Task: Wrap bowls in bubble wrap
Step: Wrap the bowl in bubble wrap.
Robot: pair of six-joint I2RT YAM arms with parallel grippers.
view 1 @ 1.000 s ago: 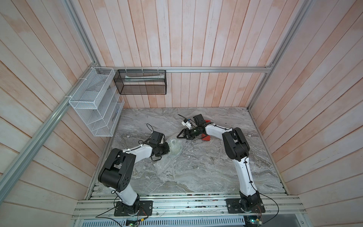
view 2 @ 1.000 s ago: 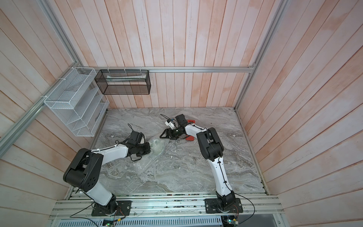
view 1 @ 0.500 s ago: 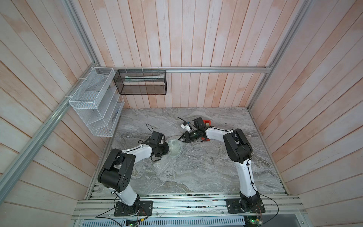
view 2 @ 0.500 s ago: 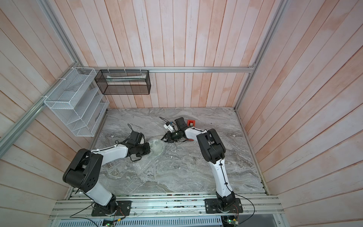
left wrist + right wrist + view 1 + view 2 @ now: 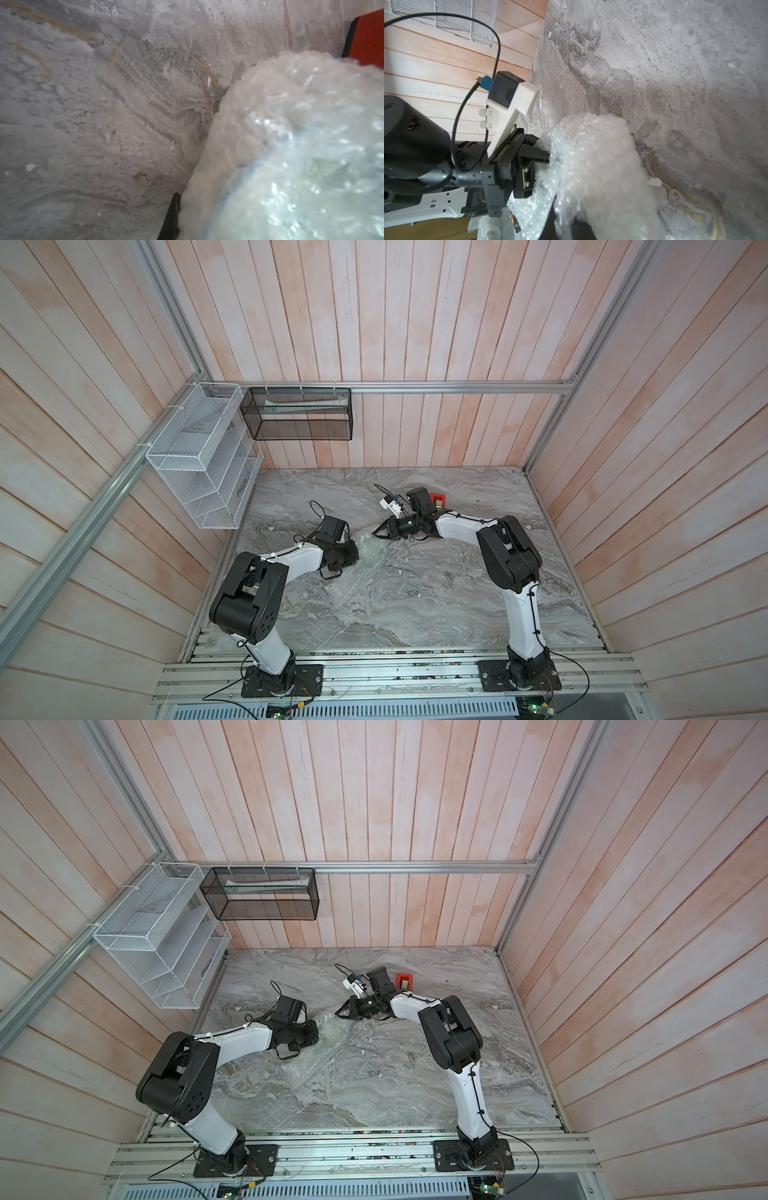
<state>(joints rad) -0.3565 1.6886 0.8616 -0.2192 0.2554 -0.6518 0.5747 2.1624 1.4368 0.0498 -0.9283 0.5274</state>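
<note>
The bubble wrap (image 5: 371, 551) lies bunched around the bowl in mid-table, with more sheet spread flat toward the front. In the left wrist view the bowl's bluish rim (image 5: 262, 160) shows through the wrap (image 5: 301, 108). My left gripper (image 5: 353, 554) is shut on the near-left side of the bundle; one dark finger (image 5: 172, 218) shows, the other is hidden by wrap. My right gripper (image 5: 375, 532) reaches in from the far right, shut on a whitish fold of the wrap (image 5: 593, 166). The right wrist view shows the left gripper (image 5: 548, 156) pinching the wrap.
A red tape dispenser (image 5: 439, 500) stands behind the right arm's wrist, and its red side (image 5: 369, 35) shows in the left wrist view. A white wire rack (image 5: 199, 464) and a black mesh basket (image 5: 299, 414) hang on the back-left walls. The grey marble table (image 5: 415, 597) holds small white scraps.
My right gripper has swung left and toward the bundle, and its jaws have closed from wide open onto the wrap. The left arm has stayed in place.
</note>
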